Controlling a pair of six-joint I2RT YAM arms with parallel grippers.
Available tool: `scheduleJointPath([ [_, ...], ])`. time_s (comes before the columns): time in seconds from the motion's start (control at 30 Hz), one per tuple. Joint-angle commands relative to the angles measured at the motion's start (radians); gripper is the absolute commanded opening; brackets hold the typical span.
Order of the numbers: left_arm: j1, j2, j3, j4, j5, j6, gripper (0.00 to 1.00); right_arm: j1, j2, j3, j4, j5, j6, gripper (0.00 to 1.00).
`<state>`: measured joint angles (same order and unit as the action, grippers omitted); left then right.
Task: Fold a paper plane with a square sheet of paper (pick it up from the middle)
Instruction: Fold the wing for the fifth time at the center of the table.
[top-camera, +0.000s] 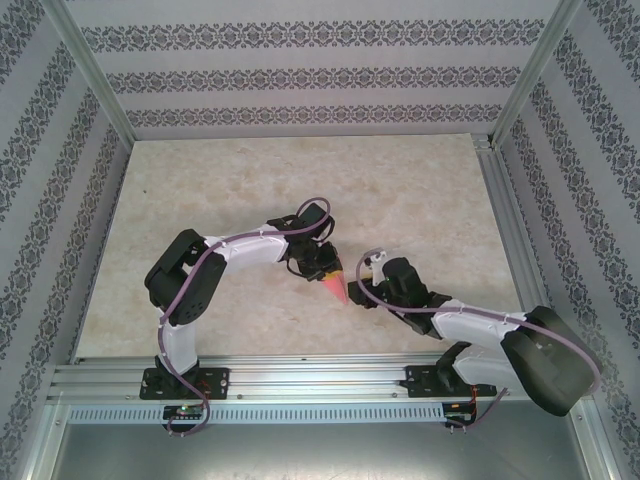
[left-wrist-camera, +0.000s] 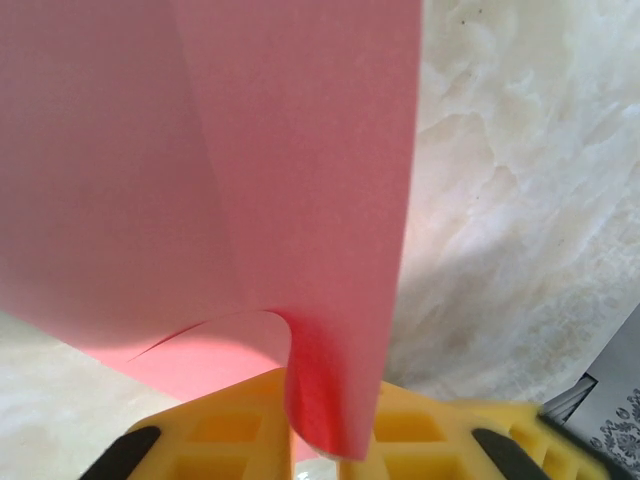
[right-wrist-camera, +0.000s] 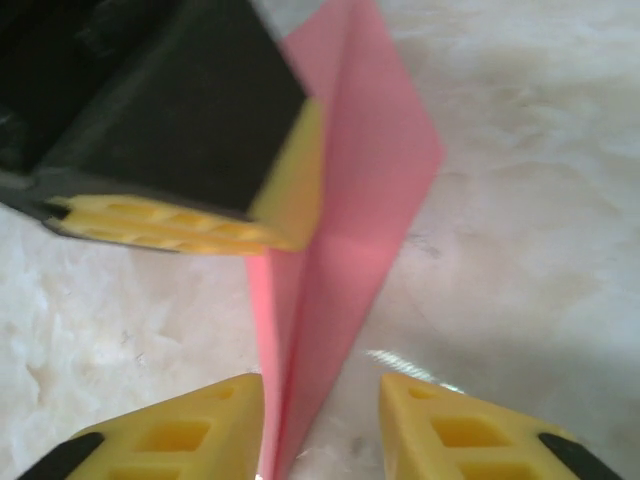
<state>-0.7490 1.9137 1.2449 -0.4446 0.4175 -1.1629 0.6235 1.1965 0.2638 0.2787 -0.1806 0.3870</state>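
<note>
The paper plane (top-camera: 334, 287) is a pink-red sheet folded into a narrow, pointed dart with a lengthwise crease. Its wide end is pinched in the left gripper (top-camera: 325, 268), and its tip points away from that gripper. One inner layer curls just beside the gripper's fingers.

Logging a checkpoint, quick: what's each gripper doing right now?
Left gripper: closed on the plane.
Right gripper: open, fingers either side of the plane's tip.
</note>
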Motion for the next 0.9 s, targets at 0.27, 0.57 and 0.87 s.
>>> scheduleJointPath([
  [0.27,-0.006,0.005,0.023,-0.028,-0.012,0.057,0.09,-0.119,0.169,0.072,0.065,-0.371,0.317,0.32],
  [0.57,0.015,-0.016,-0.002,-0.013,0.011,0.118,0.00,-0.130,0.186,0.114,0.082,-0.431,0.417,0.19],
  [0.87,0.036,-0.043,-0.029,0.052,0.079,0.163,0.00,-0.130,0.211,0.101,0.104,-0.461,0.457,0.34],
])
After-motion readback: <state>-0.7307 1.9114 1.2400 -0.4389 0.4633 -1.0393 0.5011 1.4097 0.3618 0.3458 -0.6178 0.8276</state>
